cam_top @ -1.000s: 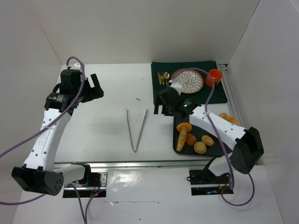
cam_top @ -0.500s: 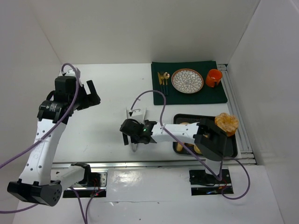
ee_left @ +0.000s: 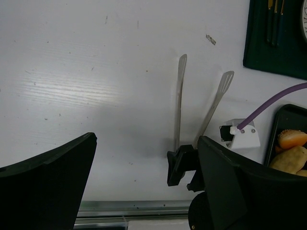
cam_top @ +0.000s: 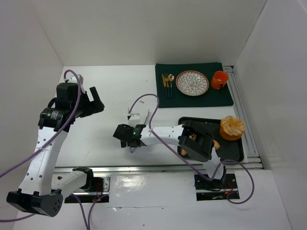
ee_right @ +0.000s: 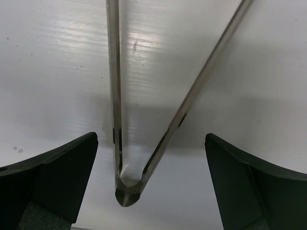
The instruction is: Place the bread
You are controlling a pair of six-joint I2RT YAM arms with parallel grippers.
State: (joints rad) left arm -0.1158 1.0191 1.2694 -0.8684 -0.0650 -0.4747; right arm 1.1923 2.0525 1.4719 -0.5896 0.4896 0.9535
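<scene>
Metal tongs (ee_right: pixel 117 96) lie on the white table with their joined end (ee_right: pixel 125 191) toward me. My right gripper (ee_right: pixel 151 182) is open, one finger on each side of that joined end, touching nothing. The left wrist view shows the tongs (ee_left: pixel 180 96) with the right gripper (ee_left: pixel 182 167) over their near end. Bread sits on a black tray (cam_top: pixel 239 148): a large round piece (cam_top: pixel 231 127) at its right and smaller rolls (ee_left: pixel 290 139) at its left. My left gripper (cam_top: pixel 93 98) hangs open and empty above the table's left side. The patterned plate (cam_top: pixel 192 82) is bare.
A green mat (cam_top: pixel 225 98) at the back right carries the plate, an orange cup (cam_top: pixel 219 79) and cutlery (cam_top: pixel 167 82). The right arm's purple cable (cam_top: pixel 144 97) loops over the tongs. White walls enclose the table on three sides.
My right arm has swung from the mat and tray area leftward and down over the tongs' joined end, uncovering the large bread. The left arm has drawn slightly nearer.
</scene>
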